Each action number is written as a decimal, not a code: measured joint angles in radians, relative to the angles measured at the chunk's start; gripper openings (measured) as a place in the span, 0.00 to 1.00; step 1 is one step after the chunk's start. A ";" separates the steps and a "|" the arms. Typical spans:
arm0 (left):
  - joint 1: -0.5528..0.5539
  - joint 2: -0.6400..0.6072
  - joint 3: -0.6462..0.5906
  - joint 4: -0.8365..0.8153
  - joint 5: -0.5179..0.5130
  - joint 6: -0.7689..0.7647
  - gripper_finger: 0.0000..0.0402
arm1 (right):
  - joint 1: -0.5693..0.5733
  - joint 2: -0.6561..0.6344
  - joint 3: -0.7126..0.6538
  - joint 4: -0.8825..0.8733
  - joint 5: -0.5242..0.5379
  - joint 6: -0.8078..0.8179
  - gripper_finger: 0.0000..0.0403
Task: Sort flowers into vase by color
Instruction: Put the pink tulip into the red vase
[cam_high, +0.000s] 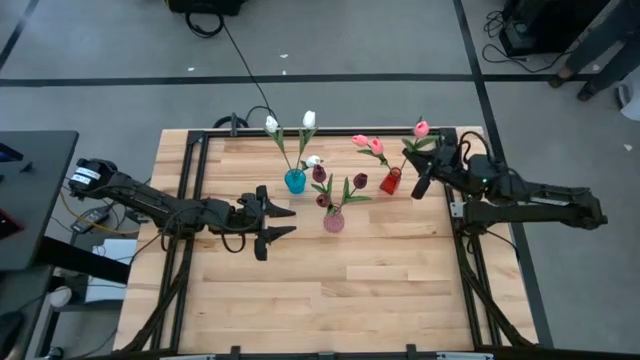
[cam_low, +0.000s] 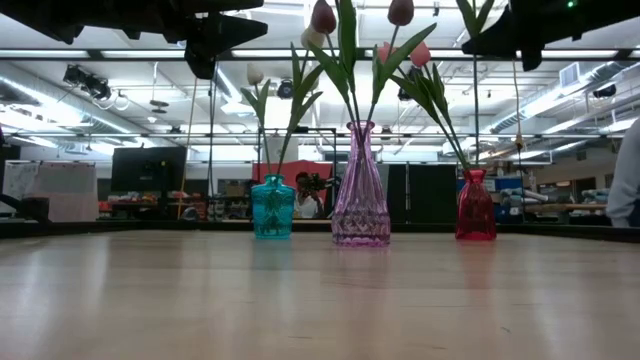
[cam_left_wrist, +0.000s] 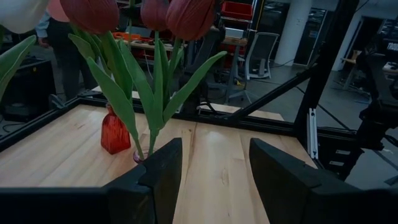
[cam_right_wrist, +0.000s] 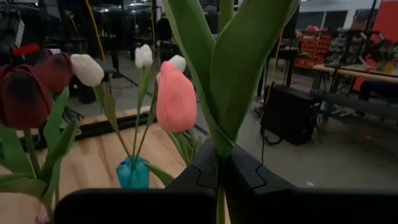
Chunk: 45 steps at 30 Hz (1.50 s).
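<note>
Three vases in a row at the far middle of the table (cam_high: 400, 300), and the sort is nearly settled. Starting on the left: the left gripper (cam_high: 283, 221) hovers high over the boards, just left of the vases, fingers spread wide with nothing between them. That looks like a waiting pose, kept clear of the stems.

Next comes the teal vase (cam_high: 295, 181), holding the white tulips (cam_high: 309, 119), three heads fanned out on long stems. Right of it and a touch nearer stands the pink vase (cam_high: 334, 222) with the maroon tulips (cam_high: 360, 180), leaves splaying out around them.

Then the red vase (cam_high: 390, 182), two pink tulips (cam_high: 376, 146) already leaning in it. So each colour has its own home, which is the whole point here.

Now the action, far right: the right gripper (cam_high: 419, 184) sits just beside the red vase, fingers pressed together on a green stem (cam_right_wrist: 221, 186) that rises between them in the wrist view. The last pink tulip (cam_high: 421, 128) stands above that gripper. My read is that it grips high on the stem to steer the end into the narrow red neck.
</note>
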 joint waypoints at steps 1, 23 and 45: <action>0.000 0.000 0.000 0.000 0.000 0.000 0.48 | 0.000 0.000 -0.010 0.018 0.001 -0.002 0.04; 0.000 0.000 0.000 0.000 0.000 0.000 0.48 | 0.000 0.063 -0.039 0.071 0.035 -0.056 0.04; 0.000 0.000 0.000 0.000 0.000 0.000 0.48 | 0.000 0.062 -0.377 0.340 0.106 0.157 0.04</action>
